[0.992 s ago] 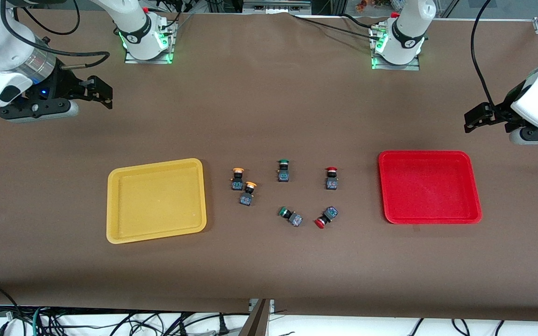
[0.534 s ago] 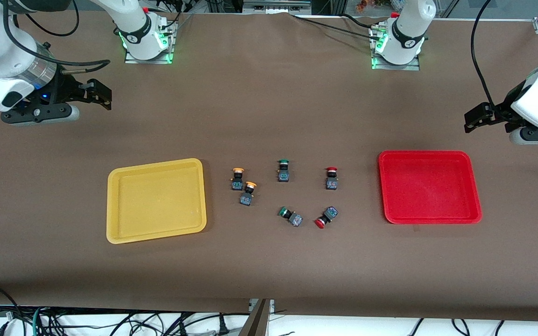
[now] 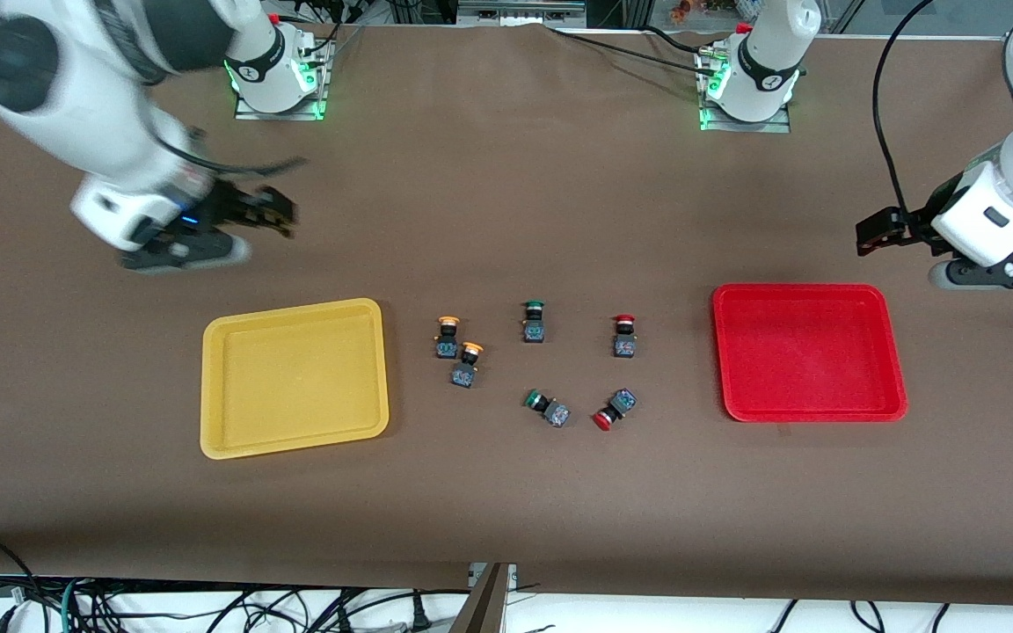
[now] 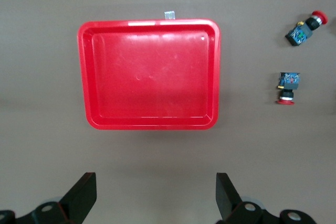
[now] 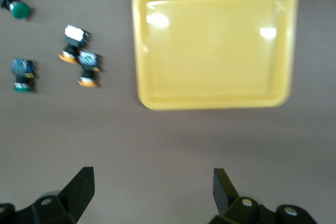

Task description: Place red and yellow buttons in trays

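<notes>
The six buttons lay on the table between the two trays. The two yellow buttons [image 3: 456,350] sat side by side, almost touching, just beside the yellow tray [image 3: 294,434]. One red button [image 3: 623,335] stood near the red tray [image 3: 810,411], and the other red button [image 3: 614,409] lay tipped over, nearer to the front camera. Two green buttons [image 3: 535,320] sat in the middle.

The buttons looked small, light and hard. They would likely roll or tip if bumped. The blocky dark body seemed the best place to pinch, though its flat sides were too small to see well.

Both trays held nothing. The right gripper [image 5: 152,187] hung wide open over the table near the yellow tray. The left gripper [image 4: 156,192] hung wide open over the table beside the red tray.
</notes>
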